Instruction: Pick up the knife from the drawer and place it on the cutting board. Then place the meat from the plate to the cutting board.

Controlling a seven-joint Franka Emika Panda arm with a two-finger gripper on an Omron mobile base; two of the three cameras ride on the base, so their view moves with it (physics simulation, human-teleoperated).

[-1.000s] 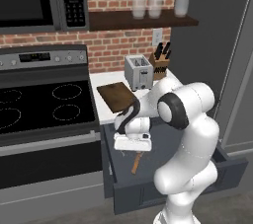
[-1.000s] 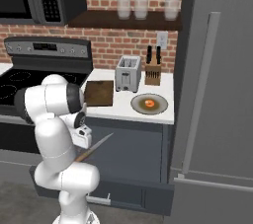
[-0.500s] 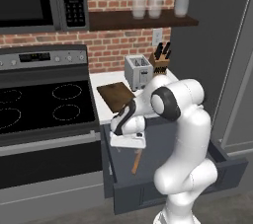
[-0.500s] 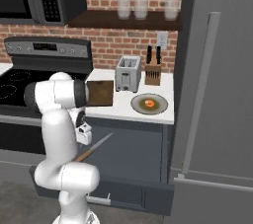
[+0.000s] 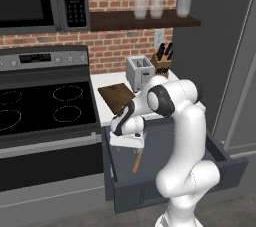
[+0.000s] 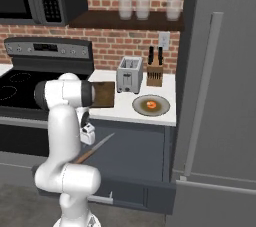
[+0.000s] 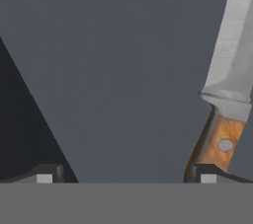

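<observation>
You are at the reach for the knife (image 7: 228, 80), so take your time lining up before you close anything. The gripper (image 5: 127, 140) hangs low in the open drawer (image 5: 227, 160) with its jaws spread wide and nothing between them. In the hand view the knife lies flat on the drawer floor, off toward the right-hand fingertip (image 7: 207, 172): the wooden handle sits just beside that tip, and the blade runs away up the picture. The space between the two tips looks down on bare drawer floor, so as things stand a close would likely catch nothing, or only nick the handle's edge.

Shift the hand sideways toward the knife until the handle lies midway between the tips, then go down. Aim for the handle rather than the blade; the wood gives a thicker, surer hold, and the thin blade may slip. Check that the jaws straddle the handle across its width, not along its length, and turn the wrist if they don't. Go low enough that the tips pass either side of the handle, since it lies flat against the floor.

From the base views the knife rests slantwise in the left part of the drawer, handle toward the near front. The cutting board (image 5: 118, 97) waits on the counter beside the stove, left of the toaster (image 6: 129, 74); the meat (image 6: 151, 104) sits on its plate (image 6: 138, 106) further right.
</observation>
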